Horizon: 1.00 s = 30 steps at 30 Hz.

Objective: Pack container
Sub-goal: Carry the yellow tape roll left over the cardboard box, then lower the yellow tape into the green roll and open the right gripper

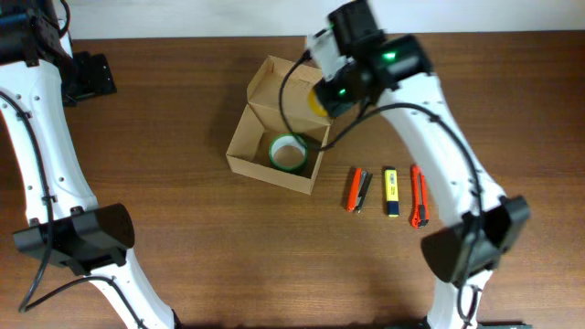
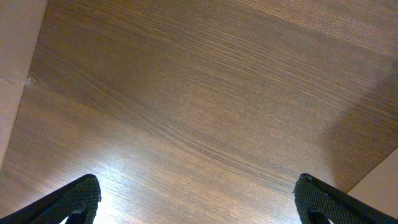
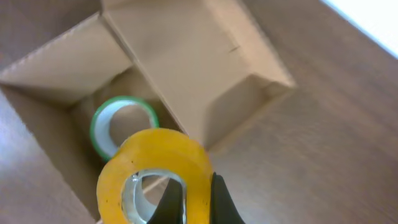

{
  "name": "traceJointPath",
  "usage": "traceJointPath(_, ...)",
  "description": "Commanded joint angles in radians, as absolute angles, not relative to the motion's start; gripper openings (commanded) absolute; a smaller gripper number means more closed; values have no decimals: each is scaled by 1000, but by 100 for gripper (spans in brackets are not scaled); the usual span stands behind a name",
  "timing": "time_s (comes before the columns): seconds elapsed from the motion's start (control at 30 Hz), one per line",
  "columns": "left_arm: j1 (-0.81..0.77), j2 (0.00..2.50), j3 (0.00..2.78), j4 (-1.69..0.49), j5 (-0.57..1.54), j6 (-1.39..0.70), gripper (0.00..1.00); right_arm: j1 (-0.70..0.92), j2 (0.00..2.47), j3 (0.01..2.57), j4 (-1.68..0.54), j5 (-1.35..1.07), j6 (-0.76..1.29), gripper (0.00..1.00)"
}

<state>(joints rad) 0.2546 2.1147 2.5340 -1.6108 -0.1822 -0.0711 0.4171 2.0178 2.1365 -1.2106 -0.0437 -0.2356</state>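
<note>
right end effector point(image 3: 198, 202) pinches a yellow tape roll point(image 3: 155, 180) over the 2 o'clock edge of the tan cardboard box point(image 1: 245, 146). left end effector point(image 2: 196, 199), spread, far at 9 o'clock.

Pretty plain setup tbh: a dark brown wood-grain table point(image 1: 183, 119) fills nearly everything. A pale whitish strip point(image 1: 183, 18) runs past its far edge, and a bright glare patch point(image 2: 124, 180) sits on its surface.

We see a brown wood-grain tabletop point(image 1: 183, 137). The open container point(image 1: 274, 82) sits on it about midway between the side edges, nearer the far edge. Toward the right edge lie an orange pen point(image 1: 353, 189), a dark pen point(image 1: 364, 190), a yellow marker point(image 1: 391, 192) and a red-orange cutter point(image 1: 419, 196), side by side.
</note>
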Motion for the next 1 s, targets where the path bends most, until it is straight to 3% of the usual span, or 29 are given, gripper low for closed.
traceJointPath(0.0, 258, 2096, 2546, -1609, -172, -62, 99, 474, 2077, 2151, -1225, -49, -302, 3)
traceJointPath(0.97, 258, 2096, 2546, -1609, -172, -62, 99, 539, 2311, 2151, -1163, -15, -325, 4)
